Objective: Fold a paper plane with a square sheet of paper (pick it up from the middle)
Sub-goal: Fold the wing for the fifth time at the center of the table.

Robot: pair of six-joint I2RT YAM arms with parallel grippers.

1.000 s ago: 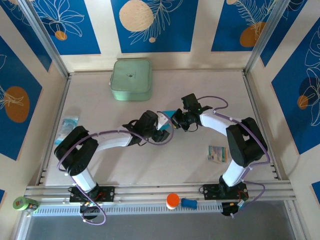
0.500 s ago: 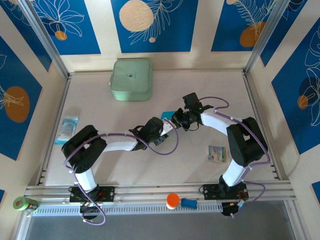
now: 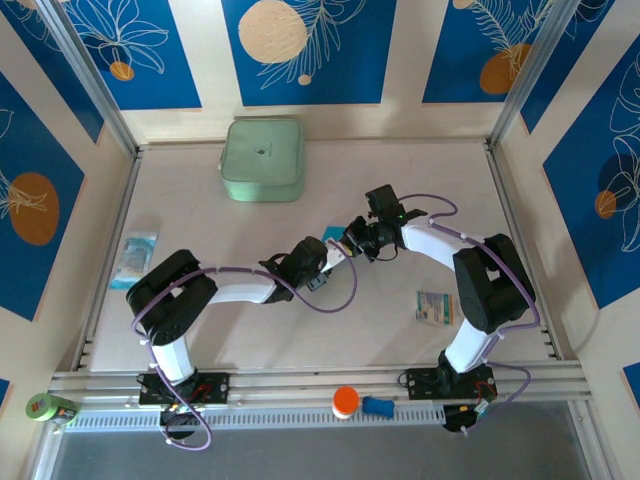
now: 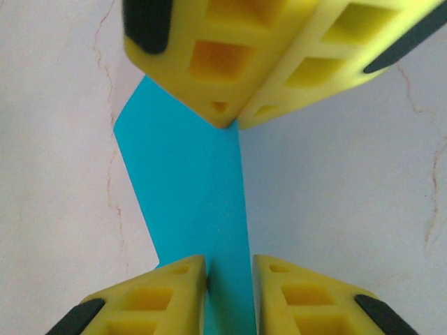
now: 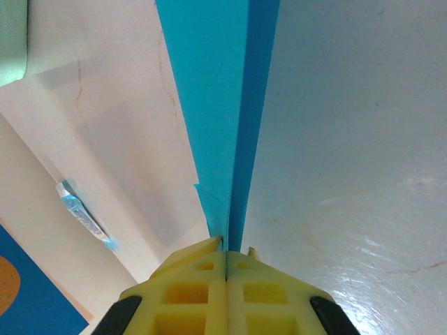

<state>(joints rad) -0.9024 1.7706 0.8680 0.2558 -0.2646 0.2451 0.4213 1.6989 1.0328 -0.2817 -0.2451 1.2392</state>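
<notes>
With right gripper (image 5: 225,252) clamped on the paper plane (image 5: 216,105) and left gripper (image 4: 229,264) narrowly open around it, could tear or skew the crease if tugged.

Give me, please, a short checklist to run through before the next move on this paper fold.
1. Right end effector clamped on the cyan paper: ok, its fingers are shut on the crease.
2. Left end effector gripping the paper: not ok, its jaws stand apart with the paper between them.
3. End effectors apart from each other: ok, a stretch of paper shows between them in the left wrist view.
4. Paper untorn: cannot tell, a small notch shows on one edge in the right wrist view.
5. Printed packet and green box away from the fold: ok.
</notes>
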